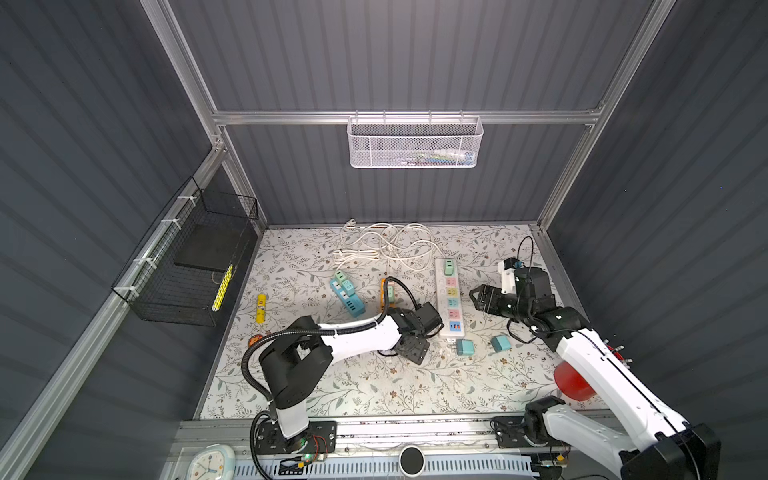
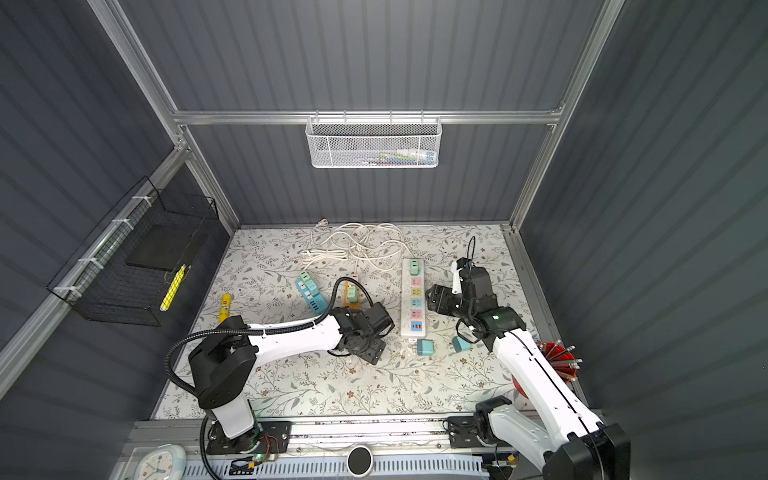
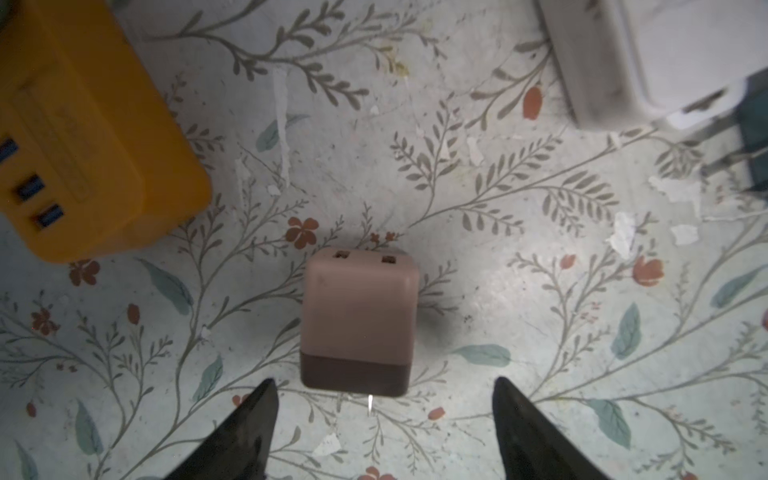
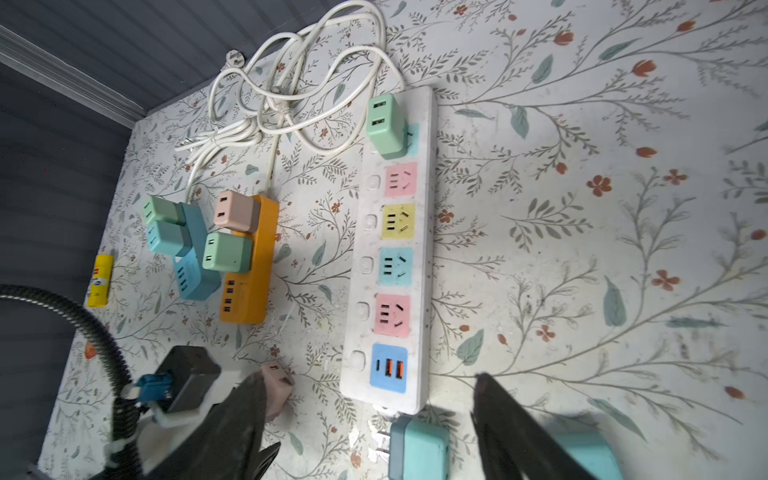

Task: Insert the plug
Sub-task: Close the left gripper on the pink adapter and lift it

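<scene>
"The left end effector [image 3: 384,390] is spread and empty. The pink plug [image 3: 357,324] lies flat just ahead of it, mid-tabletop [image 3: 519,291] toward the front edge."

"The right end effector [image 4: 370,376] is spread and empty too. I think the prongs face the wrist, so a skewed pinch could tilt them."

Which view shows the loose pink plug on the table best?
Left wrist: the pink plug lies whole and centred. Right wrist shows only its corner; both top views hide it under the left arm.
</scene>
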